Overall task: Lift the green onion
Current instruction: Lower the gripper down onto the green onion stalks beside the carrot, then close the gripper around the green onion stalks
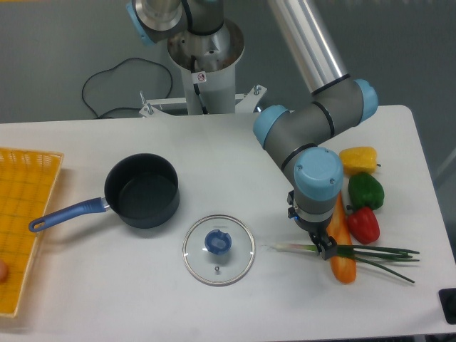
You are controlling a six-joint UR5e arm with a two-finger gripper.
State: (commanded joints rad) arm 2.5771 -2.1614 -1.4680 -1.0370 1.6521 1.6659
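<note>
The arm bends down from the top and points straight at the table (85, 299). Its gripper (325, 246) is still a little above the green onion (356, 251), which lies flat across the carrot (340, 246). I cannot tell how wide the fingers are.

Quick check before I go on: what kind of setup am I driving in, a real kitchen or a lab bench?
Most likely a lab bench staged as a kitchen: a bare white table with the arm's own pedestal and a loose cable behind it, and a pot and green onion laid out as props.
</note>
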